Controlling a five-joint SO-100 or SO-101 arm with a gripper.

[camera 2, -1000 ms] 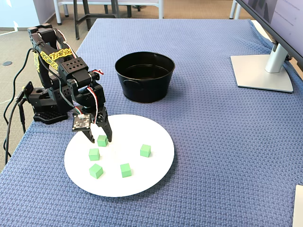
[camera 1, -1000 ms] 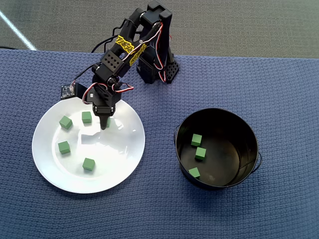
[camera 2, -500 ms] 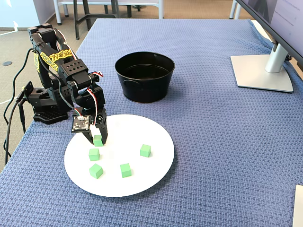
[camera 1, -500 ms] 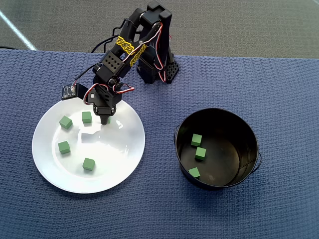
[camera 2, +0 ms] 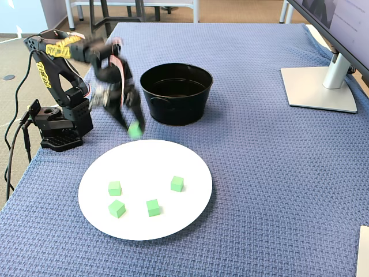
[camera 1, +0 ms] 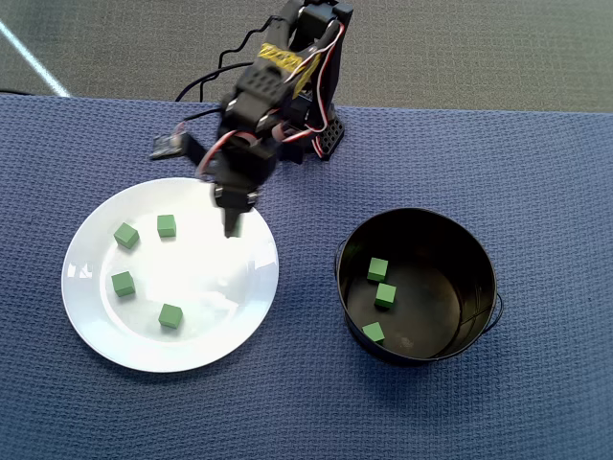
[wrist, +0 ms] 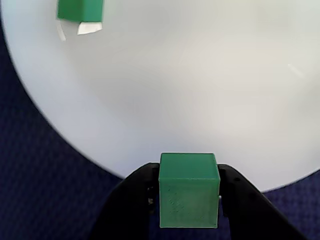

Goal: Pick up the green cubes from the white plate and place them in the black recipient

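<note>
The gripper (wrist: 189, 200) is pinching one green cube (wrist: 189, 190) squarely between its two fingers, closed only as far as the cube's width, and is holding it in the air over the near edge of the white plate (camera 2: 190, 161). Four more cubes are lying on the plate below and in front of it, and three are sitting in the black pot (camera 1: 479, 259) off to its side in the overhead view. The arm looks blurred in the fixed view, suggesting fast motion; a quick swing is risking the cube slipping out, and a low path is risking the fingers clipping the pot's tall wall.
</note>
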